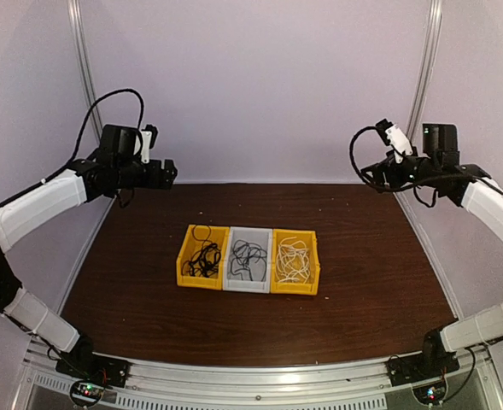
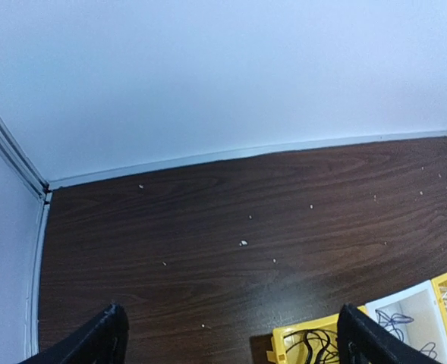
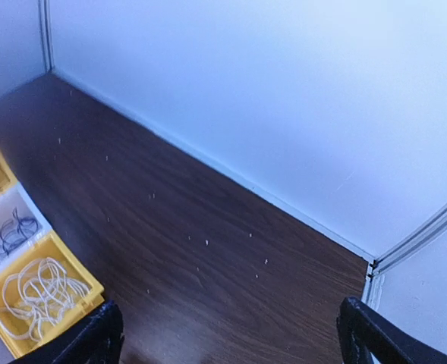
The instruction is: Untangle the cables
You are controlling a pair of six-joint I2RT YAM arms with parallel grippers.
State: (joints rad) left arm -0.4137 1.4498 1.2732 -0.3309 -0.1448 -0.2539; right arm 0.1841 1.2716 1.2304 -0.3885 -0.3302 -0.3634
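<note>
While your left gripper (image 1: pixel 171 172) and right gripper (image 1: pixel 369 171) hang high, jaws wide and empty, the cables (image 1: pixel 249 256) sit mid-table: black in the left yellow bin (image 1: pixel 183 275), dark in the grey bin (image 1: pixel 247 285), white in the right yellow bin (image 1: pixel 295 289). Looks sorted; next, confirm no strand bridges bins.

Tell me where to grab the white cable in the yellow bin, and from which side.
Take a loop of the white cable near the middle of its pile, coming straight down from above. It lies loosely coiled inside the yellow bin, whose walls block a sideways approach. Which strand lies uppermost is too fine to tell.
</note>
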